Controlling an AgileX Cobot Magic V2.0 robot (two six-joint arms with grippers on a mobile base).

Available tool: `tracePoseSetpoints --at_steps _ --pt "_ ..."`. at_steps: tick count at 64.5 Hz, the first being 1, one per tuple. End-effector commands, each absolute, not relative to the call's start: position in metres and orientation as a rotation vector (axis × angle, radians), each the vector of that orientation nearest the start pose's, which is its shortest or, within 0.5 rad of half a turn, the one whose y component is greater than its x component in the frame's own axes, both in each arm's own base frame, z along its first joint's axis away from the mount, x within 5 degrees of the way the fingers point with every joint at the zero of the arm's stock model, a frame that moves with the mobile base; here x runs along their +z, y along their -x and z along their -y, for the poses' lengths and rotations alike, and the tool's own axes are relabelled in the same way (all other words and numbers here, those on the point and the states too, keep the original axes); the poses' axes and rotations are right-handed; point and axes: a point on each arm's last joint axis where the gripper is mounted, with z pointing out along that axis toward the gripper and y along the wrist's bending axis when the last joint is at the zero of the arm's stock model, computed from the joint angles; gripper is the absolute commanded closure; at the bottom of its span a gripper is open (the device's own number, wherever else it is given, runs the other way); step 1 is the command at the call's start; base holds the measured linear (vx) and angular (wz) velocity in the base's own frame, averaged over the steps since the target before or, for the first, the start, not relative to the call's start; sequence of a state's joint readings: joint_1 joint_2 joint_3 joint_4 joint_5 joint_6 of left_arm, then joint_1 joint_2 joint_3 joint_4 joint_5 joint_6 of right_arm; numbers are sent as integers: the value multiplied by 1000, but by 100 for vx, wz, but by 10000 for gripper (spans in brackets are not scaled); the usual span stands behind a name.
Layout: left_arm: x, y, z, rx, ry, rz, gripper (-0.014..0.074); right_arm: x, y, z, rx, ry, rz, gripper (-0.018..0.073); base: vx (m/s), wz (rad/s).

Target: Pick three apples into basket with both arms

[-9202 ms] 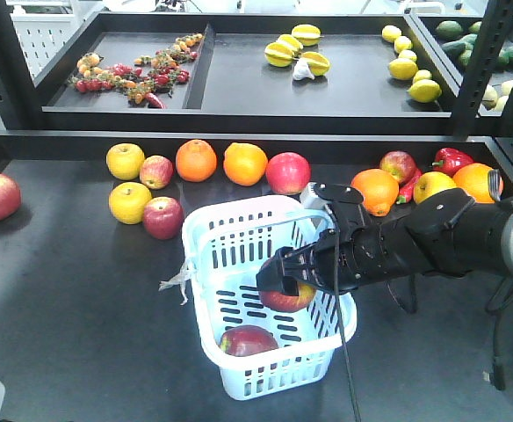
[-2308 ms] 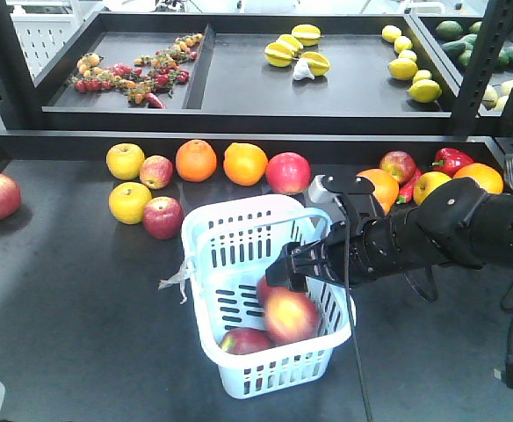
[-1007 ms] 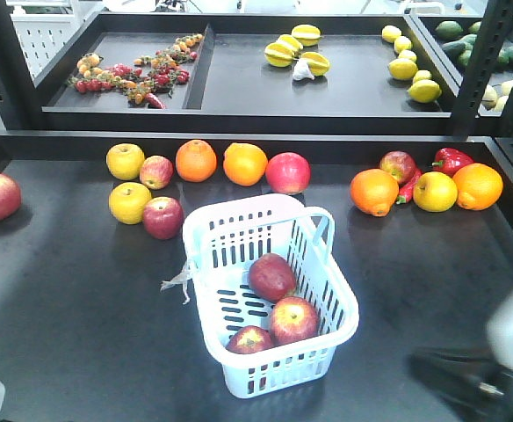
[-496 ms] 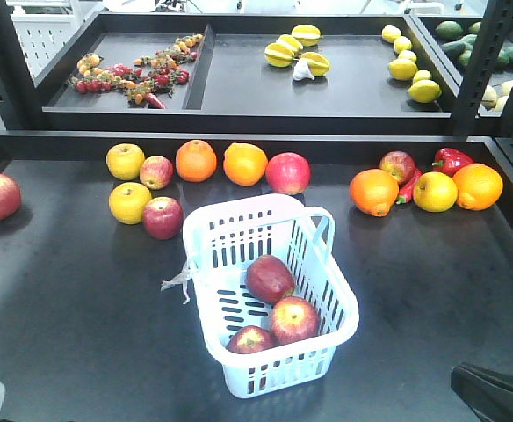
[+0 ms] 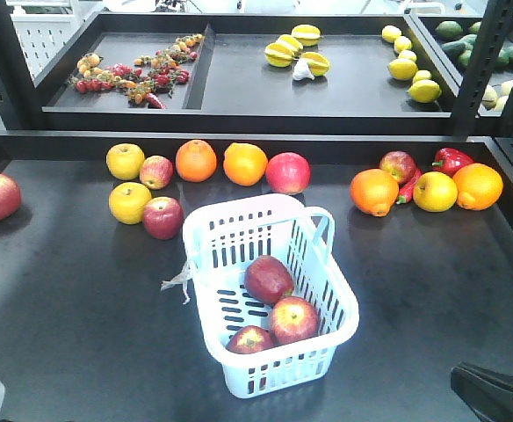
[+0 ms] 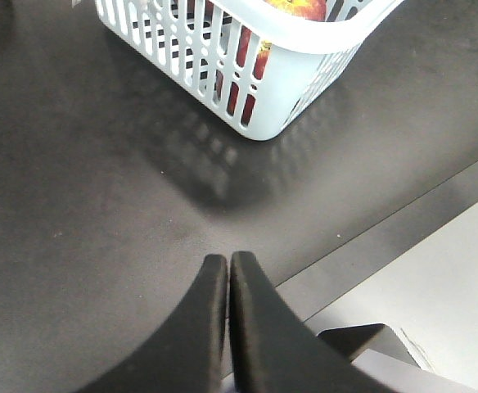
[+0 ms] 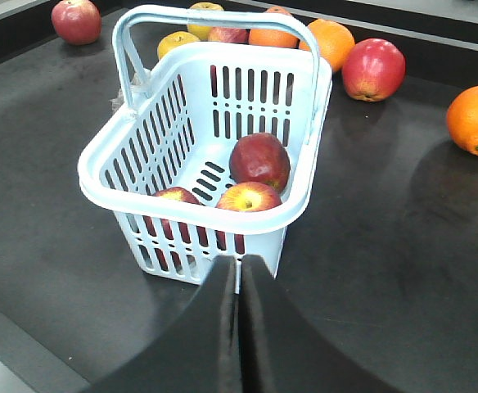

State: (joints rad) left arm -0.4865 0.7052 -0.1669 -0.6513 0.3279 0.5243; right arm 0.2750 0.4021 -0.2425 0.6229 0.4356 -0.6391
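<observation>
Slotted plastic basket (image 5: 205, 230), round glossy apples (image 5: 269, 280) — inside

left gripper (image 6: 227, 266) – jaws pressed together, empty; right gripper (image 7: 240, 268) – same, jaws pressed together, empty.

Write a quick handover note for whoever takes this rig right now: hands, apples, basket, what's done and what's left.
Left hand: shut, empty, low over the bare table near a basket corner.
Right hand: shut, empty, above the table off to the right of the basket.
Basket: upright mid-table, handles up.
Apples: all three lie in the basket, the dark red apple toward the middle, the two streaked apples at the near end.
Done: three apples are in, both hands are clear of the basket.
Left: nothing to pick that I can see; the other fruit at the back of the table stays where it is.
</observation>
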Motion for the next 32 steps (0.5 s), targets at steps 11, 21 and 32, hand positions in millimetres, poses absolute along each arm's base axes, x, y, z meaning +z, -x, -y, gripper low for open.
tracePoseSetpoints --at_steps 11,21,32 --pt "197 -97 69 -536 -480 -2208 603 249 -82 -43 367 438 -1886 564 0 0" --pt "196 -98 67 -553 -363 -2252 603 248 -82 -43 367 438 -1887 564 0 0" --pt "194 -101 59 -505 -190 -2305 603 248 -82 -43 367 439 -1887 564 0 0"
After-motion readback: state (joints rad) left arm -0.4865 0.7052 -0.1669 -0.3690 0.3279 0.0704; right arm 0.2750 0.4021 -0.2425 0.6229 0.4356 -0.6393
